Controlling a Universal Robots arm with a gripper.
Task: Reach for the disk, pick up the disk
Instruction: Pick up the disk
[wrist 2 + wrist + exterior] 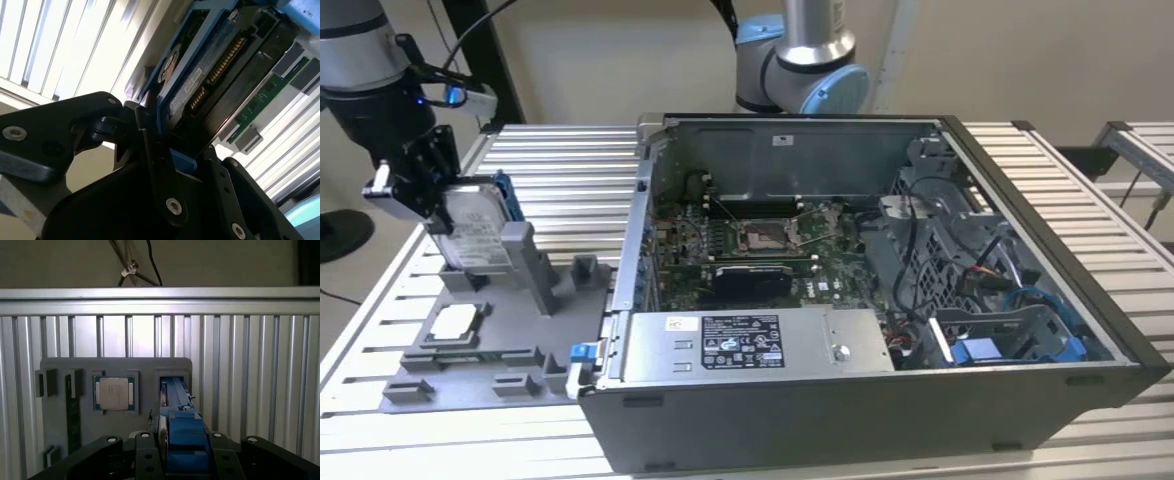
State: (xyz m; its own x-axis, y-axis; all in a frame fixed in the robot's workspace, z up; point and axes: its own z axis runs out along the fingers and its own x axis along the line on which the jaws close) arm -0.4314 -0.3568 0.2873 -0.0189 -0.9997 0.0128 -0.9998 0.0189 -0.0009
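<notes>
The disk (474, 228) stands on edge at the exterior view's left, over the slot of the grey fixture (507, 350). It is silver-grey with a blue rail along its side. My gripper (443, 205) comes down from above and is shut on the disk. In the first wrist view the disk (181, 427) appears edge-on with its blue rail, and black fingers (146, 452) press both of its flat sides. The second wrist view looks along the disk's connector end (220, 70), where a black finger (157, 170) lies against it. Whether its lower edge still sits in the slot I cannot tell.
A small white-topped square chip (455, 322) lies in a pocket of the fixture, beside the disk's slot. An open computer case (1067, 300) stands to the exterior view's right, with a labelled grey box (747, 342) inside. Everything rests on a slatted metal table (560, 160).
</notes>
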